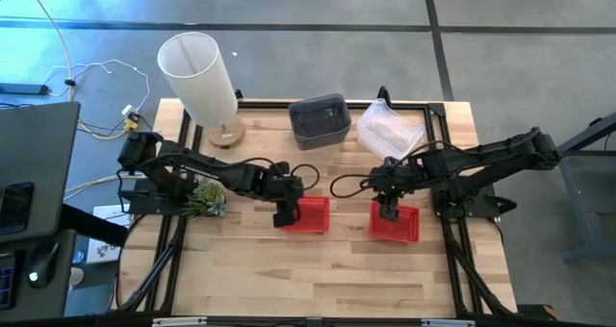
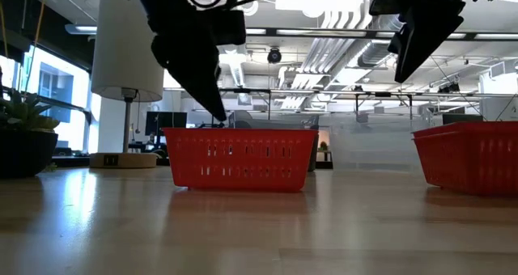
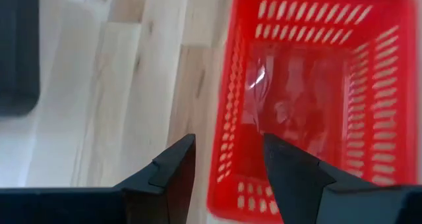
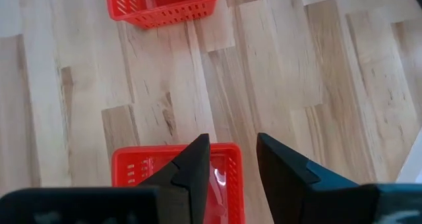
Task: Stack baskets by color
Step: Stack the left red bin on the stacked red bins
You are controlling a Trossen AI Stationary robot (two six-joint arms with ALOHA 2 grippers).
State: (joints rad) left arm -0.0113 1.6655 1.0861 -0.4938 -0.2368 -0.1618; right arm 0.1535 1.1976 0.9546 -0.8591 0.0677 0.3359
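The low view cuts off the right red basket (image 2: 473, 155) and both arms' upper parts. Two red baskets sit mid-surface, the left one (image 1: 310, 214) under the spread left hand (image 1: 285, 212), whose fingers straddle its wall. The spread right hand (image 1: 389, 210) hovers above the other; one grey stack (image 1: 320, 118) and one clear stack (image 1: 390, 128) stand behind, layers uncountable.

No text, label, brand, number or sign can be read in any view.
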